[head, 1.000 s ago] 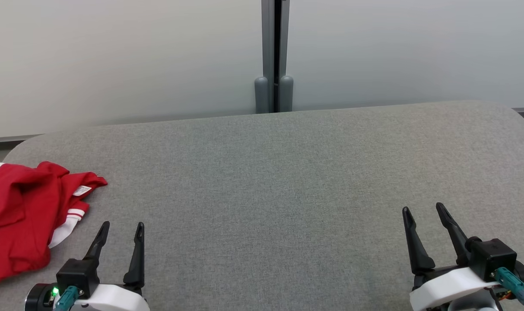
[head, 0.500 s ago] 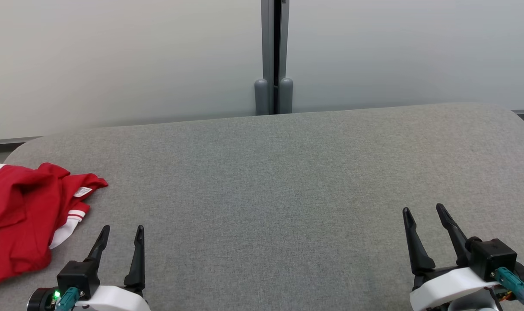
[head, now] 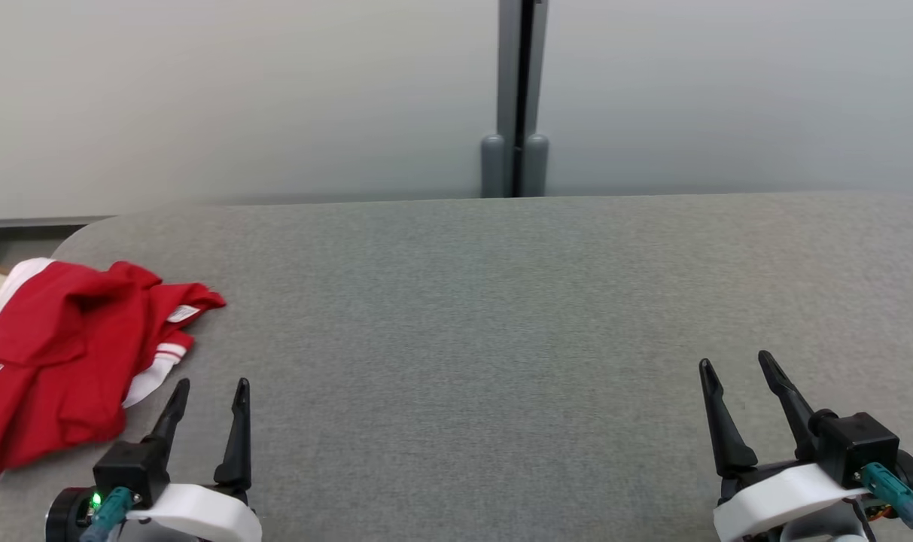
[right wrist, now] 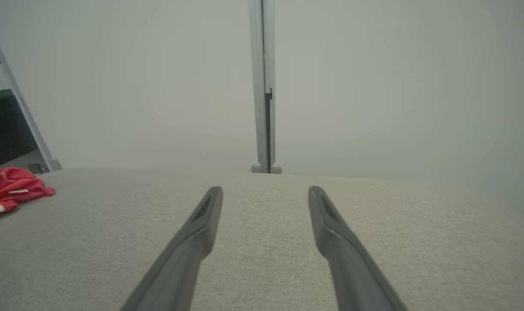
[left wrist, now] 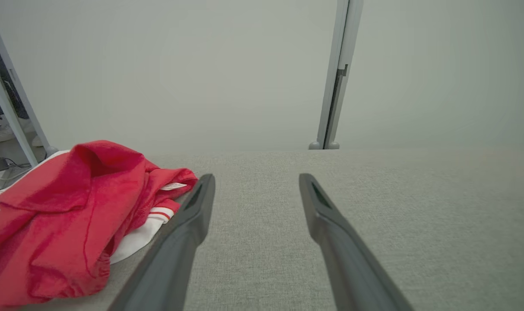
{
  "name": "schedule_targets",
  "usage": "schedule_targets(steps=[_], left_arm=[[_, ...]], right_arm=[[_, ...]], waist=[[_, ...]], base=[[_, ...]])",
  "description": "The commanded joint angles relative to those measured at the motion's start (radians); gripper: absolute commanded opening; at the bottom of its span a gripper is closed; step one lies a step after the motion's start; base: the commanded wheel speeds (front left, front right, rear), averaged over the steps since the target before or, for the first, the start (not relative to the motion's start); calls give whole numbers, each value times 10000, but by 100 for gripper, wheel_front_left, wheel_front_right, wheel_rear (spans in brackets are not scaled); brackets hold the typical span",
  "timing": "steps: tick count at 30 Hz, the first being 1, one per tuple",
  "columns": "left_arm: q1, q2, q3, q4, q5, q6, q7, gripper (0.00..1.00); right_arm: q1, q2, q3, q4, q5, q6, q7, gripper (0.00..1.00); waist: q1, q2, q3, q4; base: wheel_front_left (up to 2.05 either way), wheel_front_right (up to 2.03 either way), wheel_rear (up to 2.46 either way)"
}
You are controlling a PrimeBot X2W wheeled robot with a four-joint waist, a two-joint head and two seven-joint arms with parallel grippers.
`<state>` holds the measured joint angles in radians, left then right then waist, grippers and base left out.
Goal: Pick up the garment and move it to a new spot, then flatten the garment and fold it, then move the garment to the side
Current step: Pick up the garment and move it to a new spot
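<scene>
A crumpled red garment [head: 65, 354] with white trim and a small white label lies at the left end of the grey fabric-covered table [head: 501, 301]. My left gripper [head: 209, 386] is open just right of the garment's near edge, not touching it. In the left wrist view the garment [left wrist: 71, 211] sits left of my left gripper [left wrist: 256, 181], whose fingers hold nothing. My right gripper [head: 733, 363] stands open near the front right of the table, far from the garment. The right wrist view has the garment [right wrist: 9, 183] at its far left, with my right gripper [right wrist: 265, 192] open over bare fabric.
A pale partition wall with a grey vertical post [head: 515, 98] stands right behind the table. The table's left end is rounded, with floor and a metal frame leg [left wrist: 11, 103] beyond it. Wide bare fabric lies between the two grippers.
The head camera has turned left, so the whole scene has shifted right and more of the garment shows. Both grippers stay open in about the same places.
</scene>
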<state>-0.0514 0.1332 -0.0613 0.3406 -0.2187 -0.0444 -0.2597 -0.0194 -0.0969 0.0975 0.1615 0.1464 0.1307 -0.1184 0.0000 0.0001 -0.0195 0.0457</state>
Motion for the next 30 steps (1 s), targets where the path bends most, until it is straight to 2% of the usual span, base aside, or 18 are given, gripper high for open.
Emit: schedule_targets(steps=[1,10,16,21,30], left_arm=[[-244,64,53,-33,-65,-35,-16,100],[-351,265,263,-48,-364,-67,-20,100],[-275,265,354,-179,-454,79,-38,100],[-179,276,410,-236,-522,145,-46,100],[-214,271,362,-287,-517,206,-55,100]], right_arm=[[53,-58,-28,-91,-37,0,36,100],[95,11,208,-667,-104,0,207,100],[104,29,554,-1008,-140,-1,412,100],[93,-6,608,-1134,-150,-1,543,100],[50,-31,615,-1268,-144,-1,636,100]], waist=[[0,-1,40,338],[0,-1,130,1852],[0,-1,144,2857],[0,-1,185,3273],[0,-1,257,3480]], base=[[0,0,0],[0,0,0],[0,0,0],[0,0,0],[0,0,0]])
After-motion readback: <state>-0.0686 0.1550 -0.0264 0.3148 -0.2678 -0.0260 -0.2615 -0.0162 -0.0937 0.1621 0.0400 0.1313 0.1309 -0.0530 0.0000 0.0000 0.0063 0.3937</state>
